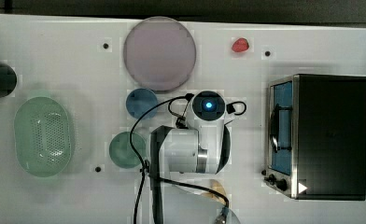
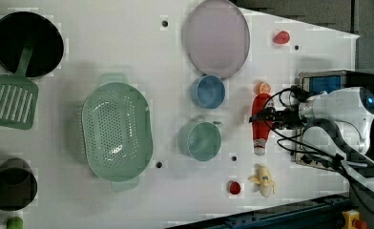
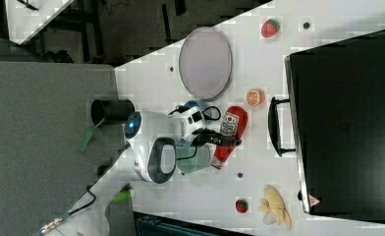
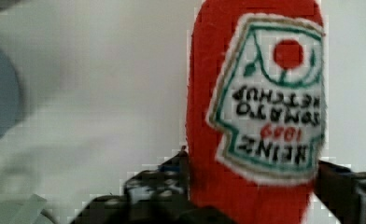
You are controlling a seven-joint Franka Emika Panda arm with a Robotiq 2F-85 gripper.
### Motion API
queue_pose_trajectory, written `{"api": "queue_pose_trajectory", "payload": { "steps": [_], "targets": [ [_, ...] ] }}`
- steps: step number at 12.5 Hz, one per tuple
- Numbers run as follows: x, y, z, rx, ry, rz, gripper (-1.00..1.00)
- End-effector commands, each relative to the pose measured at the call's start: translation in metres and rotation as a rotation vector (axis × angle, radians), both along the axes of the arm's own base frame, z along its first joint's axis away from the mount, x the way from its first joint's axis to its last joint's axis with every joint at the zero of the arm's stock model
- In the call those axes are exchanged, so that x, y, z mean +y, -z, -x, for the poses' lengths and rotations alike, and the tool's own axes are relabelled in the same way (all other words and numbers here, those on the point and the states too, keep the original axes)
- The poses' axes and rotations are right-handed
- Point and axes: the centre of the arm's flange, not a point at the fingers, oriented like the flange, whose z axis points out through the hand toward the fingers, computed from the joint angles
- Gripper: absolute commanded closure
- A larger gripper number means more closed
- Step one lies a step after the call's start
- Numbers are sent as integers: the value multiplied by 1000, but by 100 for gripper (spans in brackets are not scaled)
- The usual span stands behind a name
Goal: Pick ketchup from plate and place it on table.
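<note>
- Black two-fingered gripper astride the soft red fabric ketchup bottle with a stitched white label, low at the neck end of the label; cannot tell whether clamping or letting go.
- Ketchup bottle flat on its side on the wide white tabletop, well clear of the large pale mauve round plate, white cap towards the left view's bottom.
- Looks stuffed and stitched: probably light, squashy, not slippery, nothing to break; likely to give under pressure and sag at the ends if lifted.
- Best taken across the narrower body just below the label, near the middle, so that neither end droops.
- Just beside the bottle's base, a small round orange slice; could be nudged if the bottle slides that way.
- Near, on the left view's left: a small blue round bowl and a pale green cup with a handle; both apart from the bottle.
- Towards the left view's bottom: a peeled toy banana and a small red strawberry piece.
- Beyond the arm, a black and steel toaster oven; tight on that side.
- Farther off: a mint green perforated colander, a green slotted spatula, a second strawberry past the plate.
</note>
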Motion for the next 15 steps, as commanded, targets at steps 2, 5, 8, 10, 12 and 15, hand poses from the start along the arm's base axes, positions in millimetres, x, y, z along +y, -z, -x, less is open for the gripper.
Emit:
{"api": "queue_pose_trajectory", "payload": {
  "steps": [2, 5, 8, 10, 12, 15],
  "targets": [
    [2, -37, -26, -141, 37, 9, -100],
    [0, -72, -32, -193, 102, 19, -100],
    [-5, -134, -36, -225, 364, 47, -100],
    [-4, -187, -39, -226, 473, 60, -100],
    [-5, -238, -34, -167, 517, 79, -100],
    [-5, -318, -41, -199, 531, 76, -100]
  ]
}}
